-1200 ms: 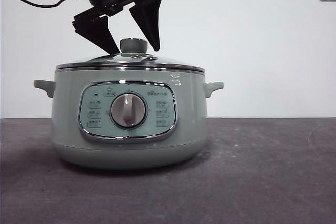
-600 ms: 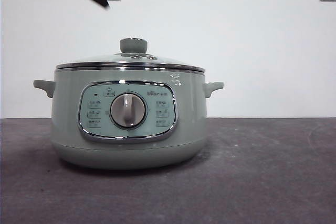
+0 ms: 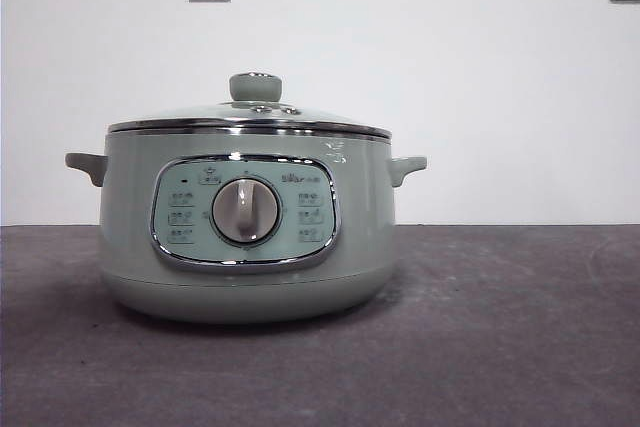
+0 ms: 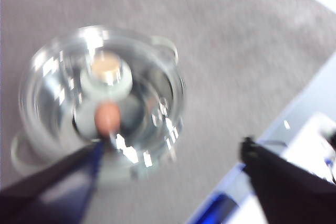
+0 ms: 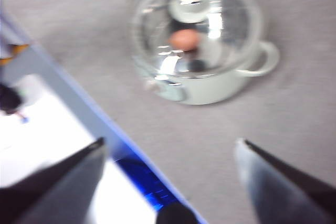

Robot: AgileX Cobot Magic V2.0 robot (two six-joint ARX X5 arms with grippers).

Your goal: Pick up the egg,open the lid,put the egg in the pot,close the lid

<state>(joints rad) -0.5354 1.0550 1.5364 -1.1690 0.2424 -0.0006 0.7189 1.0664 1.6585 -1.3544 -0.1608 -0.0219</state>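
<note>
Left gripper (image 4: pixel 173 150): jaws spread wide, holding nothing, high above the pot, off to one side.
Pot (image 3: pixel 245 237): stands left of centre on the grey table (image 3: pixel 500 327); bare surface all round, widest to its right.
Lid (image 3: pixel 250 115): seated flat on the pot's rim, closed, knob upright.
Egg (image 5: pixel 185 40): inside the pot, seen through the glass.
Right gripper (image 5: pixel 170 153): jaws spread, empty, high up near the table's edge.
</note>
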